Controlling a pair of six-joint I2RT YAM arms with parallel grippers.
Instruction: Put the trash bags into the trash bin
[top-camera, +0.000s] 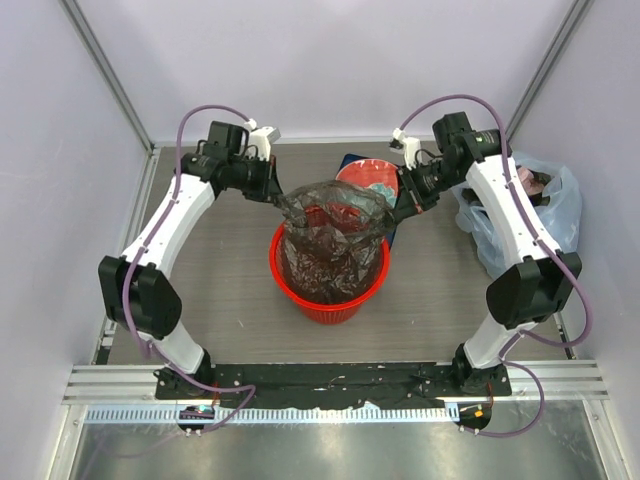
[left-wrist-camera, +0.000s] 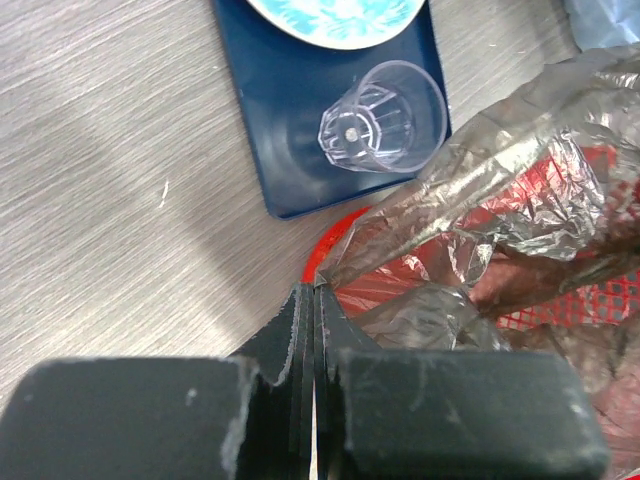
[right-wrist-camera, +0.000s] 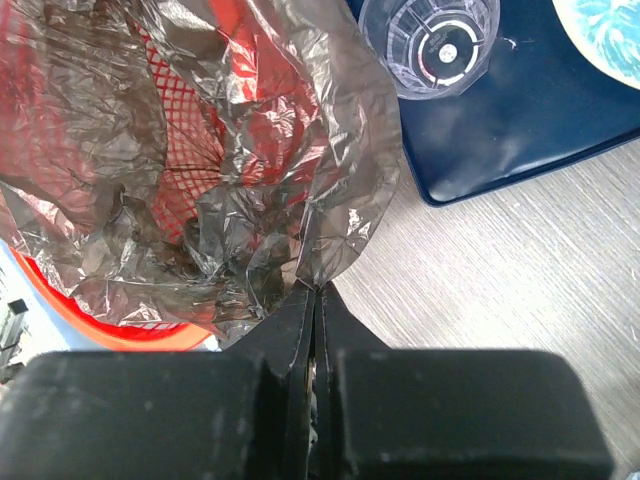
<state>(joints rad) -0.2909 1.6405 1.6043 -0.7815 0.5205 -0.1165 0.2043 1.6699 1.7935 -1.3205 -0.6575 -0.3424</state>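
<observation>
The dark grey-brown translucent trash bag (top-camera: 332, 232) hangs spread open with its lower part inside the red mesh trash bin (top-camera: 330, 303) at the table's middle. My left gripper (top-camera: 277, 197) is shut on the bag's left edge, above the bin's far-left rim. My right gripper (top-camera: 397, 210) is shut on the bag's right edge. In the left wrist view the closed gripper (left-wrist-camera: 316, 290) pinches the bag (left-wrist-camera: 500, 190) over the bin's red rim (left-wrist-camera: 335, 235). In the right wrist view the closed gripper (right-wrist-camera: 314, 288) pinches the bag (right-wrist-camera: 240, 140) over the bin (right-wrist-camera: 90, 315).
A dark blue tray (top-camera: 350, 160) behind the bin holds a red-rimmed plate with a blue pattern (top-camera: 370, 177) and a clear plastic cup (left-wrist-camera: 385, 117). A pale blue plastic bag with pinkish contents (top-camera: 530, 210) lies at the right, beside the right arm.
</observation>
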